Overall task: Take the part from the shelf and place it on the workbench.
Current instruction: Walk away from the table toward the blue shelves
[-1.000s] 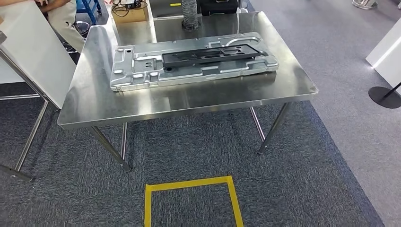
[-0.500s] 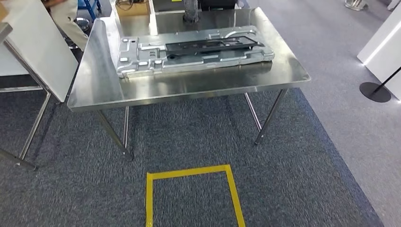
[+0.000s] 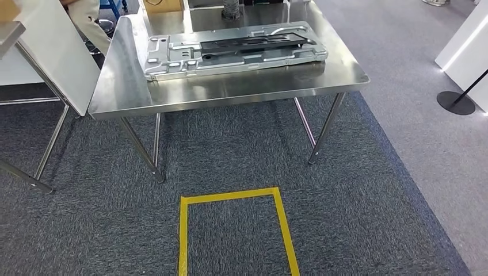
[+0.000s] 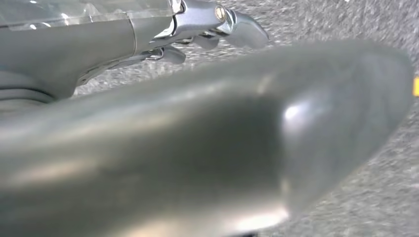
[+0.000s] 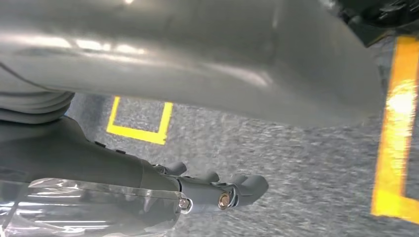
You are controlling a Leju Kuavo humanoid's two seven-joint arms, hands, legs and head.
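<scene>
Ahead of me stands the steel workbench (image 3: pixel 230 92) on slanted legs, its top shining. Flat on it lies a long silver stamped panel (image 3: pixel 172 60), running side to side, and a black part (image 3: pixel 253 43) lies lengthwise on that panel. Under it all is grey carpet (image 3: pixel 86 230), with a yellow tape square (image 3: pixel 183 236) marked right below me.

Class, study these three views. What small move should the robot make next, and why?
Probably a step further back from the workbench to look for the shelf. The left hand and right hand both hang empty above the carpet, so nothing is ready to place. The workbench ahead bears a silver panel with a black part lying on it.
</scene>
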